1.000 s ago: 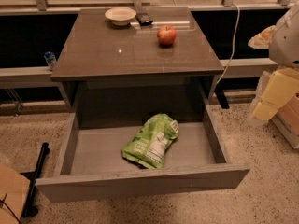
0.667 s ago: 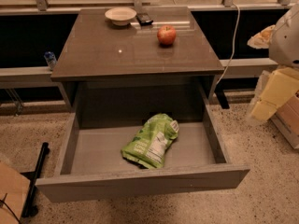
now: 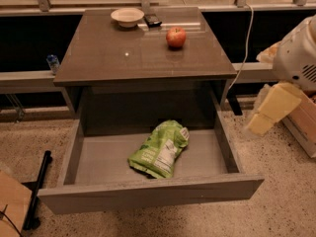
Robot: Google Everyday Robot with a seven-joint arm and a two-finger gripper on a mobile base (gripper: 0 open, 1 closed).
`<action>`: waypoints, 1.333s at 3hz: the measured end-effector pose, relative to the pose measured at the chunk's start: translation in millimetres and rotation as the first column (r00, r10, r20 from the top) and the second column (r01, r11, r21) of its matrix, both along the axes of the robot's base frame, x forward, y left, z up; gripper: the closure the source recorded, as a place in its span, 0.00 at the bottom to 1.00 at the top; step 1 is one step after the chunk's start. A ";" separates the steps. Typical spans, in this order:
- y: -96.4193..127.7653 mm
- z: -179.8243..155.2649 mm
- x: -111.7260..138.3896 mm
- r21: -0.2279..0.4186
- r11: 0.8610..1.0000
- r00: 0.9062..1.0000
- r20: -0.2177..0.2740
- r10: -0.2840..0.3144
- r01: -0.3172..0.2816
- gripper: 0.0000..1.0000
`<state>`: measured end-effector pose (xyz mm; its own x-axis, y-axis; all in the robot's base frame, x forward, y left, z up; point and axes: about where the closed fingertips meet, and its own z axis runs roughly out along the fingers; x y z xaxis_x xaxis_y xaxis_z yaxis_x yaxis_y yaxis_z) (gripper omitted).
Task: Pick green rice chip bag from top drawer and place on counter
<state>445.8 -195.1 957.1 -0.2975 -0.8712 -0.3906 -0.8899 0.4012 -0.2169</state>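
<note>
The green rice chip bag (image 3: 160,149) lies flat in the middle of the open top drawer (image 3: 148,194), white label panel facing up. The drawer is pulled fully out from under the counter (image 3: 123,53). My gripper (image 3: 269,110) hangs at the right edge of the view, outside the drawer's right wall and above the floor, well apart from the bag. It holds nothing that I can see. The white arm housing (image 3: 298,56) sits above it.
A red apple (image 3: 176,37), a pale bowl (image 3: 127,17) and a small dark object (image 3: 152,20) stand on the counter. A cable (image 3: 245,48) hangs at the counter's right. A box (image 3: 303,122) stands on the floor at right, a black bar (image 3: 38,186) at left.
My gripper has shifted slightly to the left, toward the drawer's right side. The bag, drawer and counter items have not moved.
</note>
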 end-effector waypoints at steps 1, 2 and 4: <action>40.9 -44.2 10.5 0.157 0.987 0.999 -0.026 -0.028 0.031 0.00; 71.3 -86.1 24.9 0.278 0.958 0.997 -0.045 -0.061 0.071 0.00; 78.5 -88.5 33.1 0.285 0.954 0.995 -0.024 -0.092 0.095 0.00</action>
